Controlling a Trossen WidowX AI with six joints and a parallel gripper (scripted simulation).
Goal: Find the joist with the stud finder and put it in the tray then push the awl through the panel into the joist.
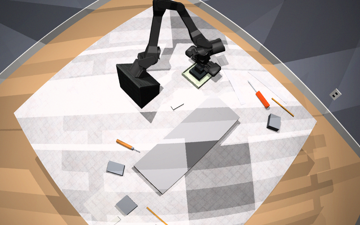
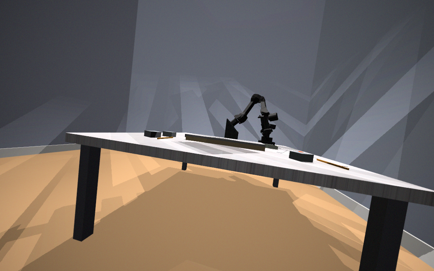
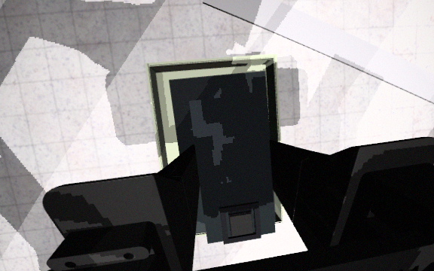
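Note:
My gripper (image 1: pixel 202 66) (image 2: pixel 266 136) (image 3: pixel 226 146) is shut on the stud finder (image 1: pixel 196 73) (image 2: pixel 266 142) (image 3: pixel 228 124), a dark block with a raised grip. The stud finder is low, within the outline of the pale green tray (image 1: pixel 198 84) (image 2: pixel 272 147) (image 3: pixel 166 107); whether it touches the tray floor I cannot tell. The grey floor panel (image 1: pixel 172 156) (image 2: pixel 225 140) lies across the table. A tool with a red-orange handle (image 1: pixel 262 99) and thin shaft lies right of it, and one with an orange handle (image 1: pixel 124 144) lies left. I cannot tell which is the awl. The joist is hidden.
Grey blocks (image 1: pixel 115 168) (image 1: pixel 126 205) (image 1: pixel 274 122) (image 2: pixel 301 156) lie around the panel. Thin orange sticks (image 1: pixel 282 107) (image 2: pixel 333 164) (image 1: pixel 156 215) lie at the right and front. A flat pale strip (image 1: pixel 233 83) (image 3: pixel 337 49) lies near the tray, and a small white piece (image 1: pixel 177 106) lies behind the panel.

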